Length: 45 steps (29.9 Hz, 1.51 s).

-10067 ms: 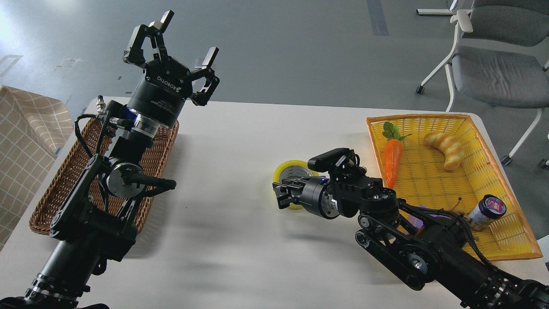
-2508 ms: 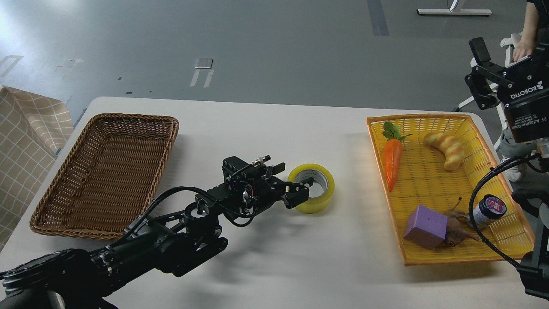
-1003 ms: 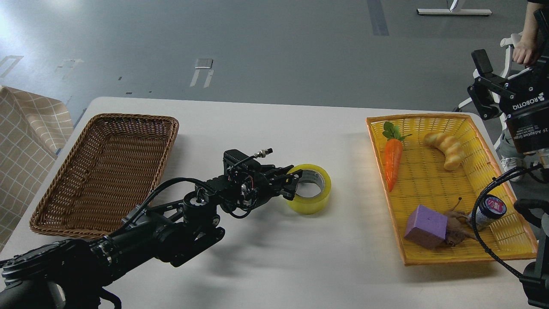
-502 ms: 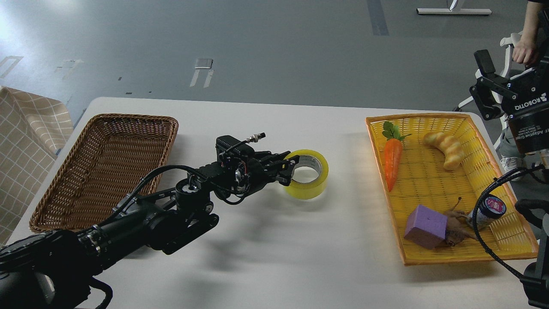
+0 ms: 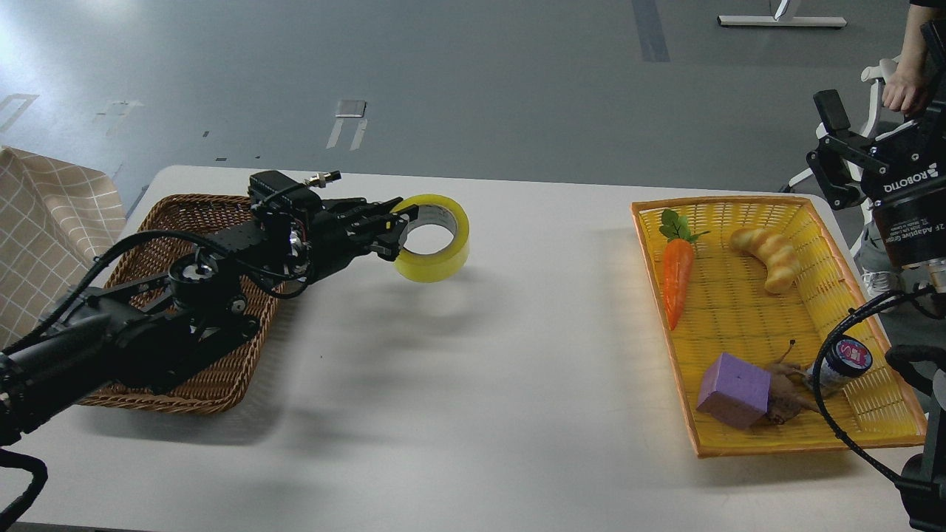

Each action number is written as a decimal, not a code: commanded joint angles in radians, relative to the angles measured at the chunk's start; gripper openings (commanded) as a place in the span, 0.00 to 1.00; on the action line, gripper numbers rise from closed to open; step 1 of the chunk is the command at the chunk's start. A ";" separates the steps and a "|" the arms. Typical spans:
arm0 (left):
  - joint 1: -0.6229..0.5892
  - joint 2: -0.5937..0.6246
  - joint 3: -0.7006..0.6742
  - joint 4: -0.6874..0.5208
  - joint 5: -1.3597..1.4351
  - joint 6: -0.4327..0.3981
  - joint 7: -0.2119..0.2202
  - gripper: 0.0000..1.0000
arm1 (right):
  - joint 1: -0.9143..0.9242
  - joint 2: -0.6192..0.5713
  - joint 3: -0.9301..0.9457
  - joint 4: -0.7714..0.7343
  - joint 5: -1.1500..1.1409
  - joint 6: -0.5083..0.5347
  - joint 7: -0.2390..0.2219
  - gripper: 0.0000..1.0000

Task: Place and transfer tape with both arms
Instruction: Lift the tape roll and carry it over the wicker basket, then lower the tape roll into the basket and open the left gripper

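The tape (image 5: 437, 251) is a yellow roll with a pale core, held in the air above the white table (image 5: 488, 384), just right of the brown wicker basket (image 5: 214, 373). My left gripper (image 5: 397, 222) is shut on the roll's left wall, one finger inside the core. My left arm stretches over the wicker basket. My right gripper (image 5: 839, 151) is raised at the far right edge, beyond the table; most of it shows, the rest is cut off by the frame edge.
A yellow plastic basket (image 5: 872, 432) at the right holds a carrot (image 5: 676, 277), a bread piece (image 5: 768, 255), a purple block (image 5: 734, 400) and a small jar (image 5: 842, 360). A checked cloth (image 5: 41, 222) lies at the far left. A person's hand (image 5: 898, 92) shows top right.
My left gripper has lifted the tape off the table and carried it left and up, toward the wicker basket. The right arm has moved up and away to the right.
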<state>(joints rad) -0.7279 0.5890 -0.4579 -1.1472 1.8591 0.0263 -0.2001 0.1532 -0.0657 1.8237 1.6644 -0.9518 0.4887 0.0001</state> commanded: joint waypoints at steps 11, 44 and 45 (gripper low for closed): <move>0.062 0.328 0.015 -0.031 -0.072 0.110 -0.108 0.20 | 0.002 0.006 -0.012 0.000 -0.001 0.000 0.000 1.00; 0.311 0.347 0.018 0.414 -0.274 0.282 -0.289 0.23 | -0.021 0.021 -0.041 0.014 0.001 0.000 -0.002 1.00; 0.311 0.348 0.018 0.409 -0.279 0.282 -0.289 0.23 | -0.021 0.021 -0.041 0.014 0.001 0.000 -0.002 1.00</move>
<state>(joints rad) -0.4174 0.9373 -0.4401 -0.7295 1.5937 0.3083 -0.4892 0.1318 -0.0444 1.7891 1.6784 -0.9510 0.4887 -0.0015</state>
